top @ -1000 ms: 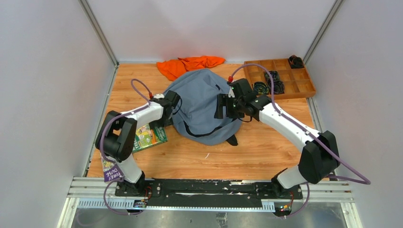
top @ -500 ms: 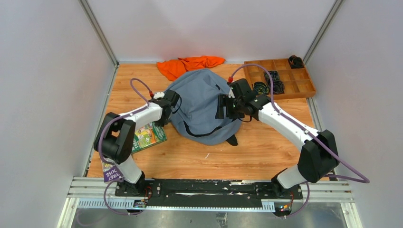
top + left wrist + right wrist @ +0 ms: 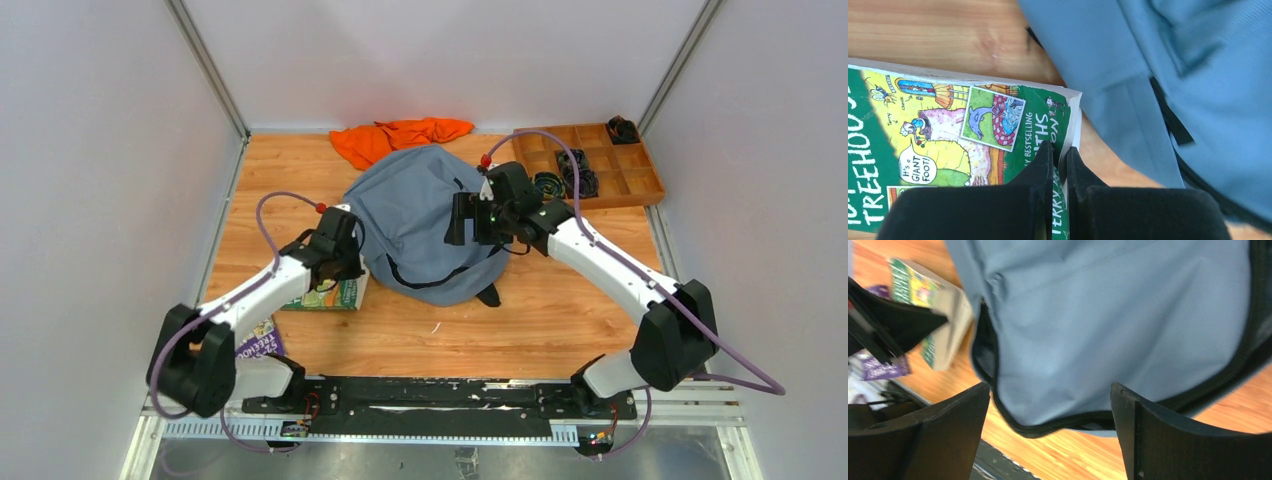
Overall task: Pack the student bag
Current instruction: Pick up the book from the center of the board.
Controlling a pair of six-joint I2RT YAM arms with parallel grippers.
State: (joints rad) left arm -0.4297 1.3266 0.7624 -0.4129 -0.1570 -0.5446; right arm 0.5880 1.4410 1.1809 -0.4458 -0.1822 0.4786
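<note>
- the student bag (image 3: pixel 420 220) lies slumped in the middle of the table (image 3: pixel 520 310), toward the far side, with its dark zip line curving along the near edge.
- what you can see of the bag's mouth is a dark slit at its left side; nothing shows inside it.
- change: a second ago the left gripper (image 3: pixel 1060 160) was spread at the bag's left edge. it is now clamped on the corner of the green book (image 3: pixel 948 140), which has come up off the table beside the bag.
- meaning, as a guess: the book is in hand and goes in next. it is not in yet.
- the right gripper (image 3: pixel 1048 390) hangs over the bag's right part, spread wide, gripping nothing.
- the purple book (image 3: pixel 258 340) lies near the left base.
- the orange cloth (image 3: pixel 400 138) touches the bag's far edge.
- the wooden tray (image 3: pixel 655 188) sits at far right; some compartments hold black coiled cords (image 3: pixel 578 172).
</note>
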